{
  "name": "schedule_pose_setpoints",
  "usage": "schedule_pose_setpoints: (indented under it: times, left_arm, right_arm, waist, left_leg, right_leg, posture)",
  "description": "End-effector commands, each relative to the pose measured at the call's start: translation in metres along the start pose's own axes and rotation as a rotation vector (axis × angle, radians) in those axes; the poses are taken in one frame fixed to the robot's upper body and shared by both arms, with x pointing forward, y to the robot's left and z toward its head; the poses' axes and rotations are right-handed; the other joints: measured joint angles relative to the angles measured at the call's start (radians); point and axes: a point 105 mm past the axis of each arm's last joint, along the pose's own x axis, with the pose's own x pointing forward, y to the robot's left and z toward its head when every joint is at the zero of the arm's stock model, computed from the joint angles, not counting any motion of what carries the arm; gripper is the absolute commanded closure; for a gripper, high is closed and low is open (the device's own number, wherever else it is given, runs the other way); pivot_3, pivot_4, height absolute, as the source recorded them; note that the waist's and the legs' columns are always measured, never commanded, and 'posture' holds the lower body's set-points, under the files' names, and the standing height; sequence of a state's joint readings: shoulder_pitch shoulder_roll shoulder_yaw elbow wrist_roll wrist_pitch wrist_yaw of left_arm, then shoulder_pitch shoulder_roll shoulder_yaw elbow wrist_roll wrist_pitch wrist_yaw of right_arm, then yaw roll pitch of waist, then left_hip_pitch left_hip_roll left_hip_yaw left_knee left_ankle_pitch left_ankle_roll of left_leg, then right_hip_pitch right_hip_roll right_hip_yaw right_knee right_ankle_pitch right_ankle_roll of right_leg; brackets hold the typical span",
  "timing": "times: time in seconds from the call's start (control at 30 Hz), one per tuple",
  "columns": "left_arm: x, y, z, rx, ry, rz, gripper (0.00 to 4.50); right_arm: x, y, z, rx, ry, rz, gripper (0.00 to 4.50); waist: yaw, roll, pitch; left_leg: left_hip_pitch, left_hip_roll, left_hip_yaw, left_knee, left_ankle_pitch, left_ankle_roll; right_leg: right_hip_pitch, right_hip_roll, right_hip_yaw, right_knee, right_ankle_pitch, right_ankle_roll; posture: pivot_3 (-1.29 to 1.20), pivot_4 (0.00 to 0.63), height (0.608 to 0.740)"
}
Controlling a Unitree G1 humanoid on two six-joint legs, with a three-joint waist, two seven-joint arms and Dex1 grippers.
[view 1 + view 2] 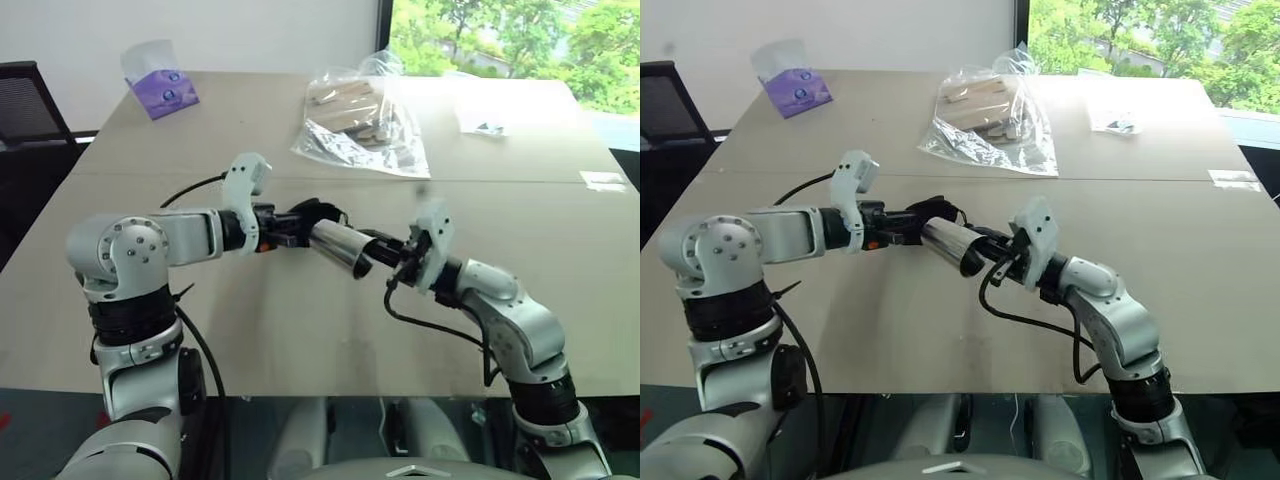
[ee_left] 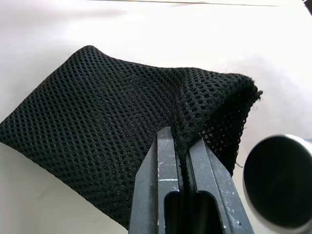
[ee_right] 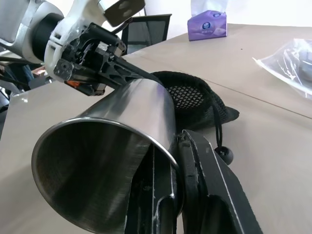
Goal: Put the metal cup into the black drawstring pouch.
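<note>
Looking thru left eye view: no readable writing anywhere; purple tissue pack (image 1: 160,88) at far left of table (image 1: 280,330) has a logo too small to read. Clear plastic bag (image 1: 360,125) of wooden blocks sits far center. Above the table mid-area, left gripper (image 1: 290,228) and right gripper (image 1: 392,256) meet; metal cup (image 1: 338,245) hangs between them, tilted, shiny silver cylinder, base toward the black drawstring pouch (image 1: 318,210), which shows as a dark lump behind the left gripper's tip.

Right eye view: same layout, cup bridging both grippers, pouch just behind it.

Left wrist view: left fingers (image 2: 165,165) pinched tight on pouch's rim; fabric is black open mesh w/ honeycomb holes, mouth gaping toward the cup, whose round dark end shows just beside the pouch.

Right wrist view: right fingers (image 3: 195,161) clamped on cup's rim, one inside the mouth, one outside. Cup plain steel, brushed inside, handleless, dark open mouth facing the camera. Pouch lies beyond its base, thin cord w/ small bead (image 3: 224,155) dangling. Tissue pack lettering unreadable.
</note>
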State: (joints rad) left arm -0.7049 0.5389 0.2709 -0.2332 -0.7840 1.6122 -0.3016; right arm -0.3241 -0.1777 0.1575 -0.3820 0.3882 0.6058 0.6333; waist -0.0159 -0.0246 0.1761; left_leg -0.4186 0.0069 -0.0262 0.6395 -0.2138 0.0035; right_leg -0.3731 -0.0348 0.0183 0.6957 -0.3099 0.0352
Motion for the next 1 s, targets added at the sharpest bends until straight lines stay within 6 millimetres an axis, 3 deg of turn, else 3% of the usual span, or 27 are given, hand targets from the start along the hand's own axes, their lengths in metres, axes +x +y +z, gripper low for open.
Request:
schedule_pose_setpoints:
  times: [0.03, 0.2, 0.33, 0.43, 0.6, 0.83, 0.93, 1.0]
  left_arm:
    - [0.0, -0.011, 0.0, 0.099, -0.003, 0.007, 4.5]
    - [0.001, -0.021, -0.001, 0.135, -0.009, -0.017, 4.5]
    - [0.001, -0.026, -0.006, 0.141, -0.01, -0.024, 4.5]
    - [0.002, -0.029, -0.012, 0.149, -0.002, -0.033, 4.5]
    - [0.002, -0.031, -0.02, 0.173, 0.022, -0.031, 4.5]
    - [-0.001, -0.039, -0.022, 0.199, -0.007, -0.04, 4.5]
    - [-0.002, -0.045, -0.018, 0.198, -0.053, -0.058, 4.5]
    - [-0.003, -0.054, -0.014, 0.184, -0.094, -0.116, 4.5]
  right_arm:
    - [0.007, 0.007, 0.018, -0.007, -0.085, 0.042, 4.37]
    - [0.023, 0.002, 0.0, -0.008, -0.033, 0.015, 4.37]
    - [0.032, -0.009, -0.038, -0.113, 0.14, -0.04, 4.37]
    - [0.036, -0.017, -0.052, -0.177, 0.196, -0.08, 4.37]
    - [0.048, -0.028, -0.061, -0.207, 0.21, -0.153, 4.37]
    - [0.08, -0.031, -0.054, 0.125, 0.088, -0.209, 4.37]
    - [0.091, -0.029, -0.058, 0.012, 0.127, -0.197, 4.37]
    - [0.097, -0.028, -0.06, -0.194, 0.173, -0.182, 4.37]
  waist:
    - [0.001, 0.0, 0.0]
    - [0.0, 0.0, 0.0]
    - [-0.003, 0.0, 0.0]
    - [0.001, 0.0, 0.0]
    - [-0.004, 0.0, 0.0]
    - [-0.004, 0.0, 0.0]
    - [-0.004, 0.0, 0.0]
    - [-0.004, 0.0, 0.0]
  left_leg:
    - [0.0, 0.0, 0.0, 0.0, 0.0, 0.0]
    - [0.0, 0.0, 0.0, 0.0, 0.0, 0.0]
    - [0.0, 0.0, 0.001, -0.001, 0.0, 0.0]
    - [0.0, 0.0, 0.001, -0.001, 0.0, 0.0]
    - [0.0, 0.001, 0.001, -0.002, 0.001, -0.001]
    - [0.0, 0.001, 0.001, -0.002, 0.001, -0.003]
    - [0.0, 0.001, 0.001, -0.002, 0.001, -0.003]
    - [0.0, 0.001, 0.001, -0.002, 0.001, -0.002]
  right_leg:
    - [0.0, 0.0, 0.0, 0.0, 0.0, 0.0]
    - [0.0, 0.0, 0.0, 0.0, 0.0, 0.0]
    - [-0.001, 0.0, 0.0, 0.0, 0.0, 0.0]
    - [-0.001, 0.0, 0.0, 0.0, 0.0, 0.0]
    - [-0.002, 0.0, 0.002, 0.0, 0.0, 0.0]
    - [-0.002, 0.0, 0.002, 0.001, 0.0, -0.001]
    - [-0.001, 0.0, 0.002, 0.001, 0.0, -0.001]
    - [-0.002, 0.0, 0.002, 0.0, 0.0, -0.001]
  posture:
    - [0.0, 0.15, 0.74]
    - [0.0, 0.15, 0.74]
    - [0.0, 0.15, 0.74]
    - [0.0, 0.15, 0.74]
    - [0.0, 0.15, 0.74]
    - [0.0, 0.15, 0.74]
    - [0.0, 0.15, 0.74]
    - [0.0, 0.15, 0.74]
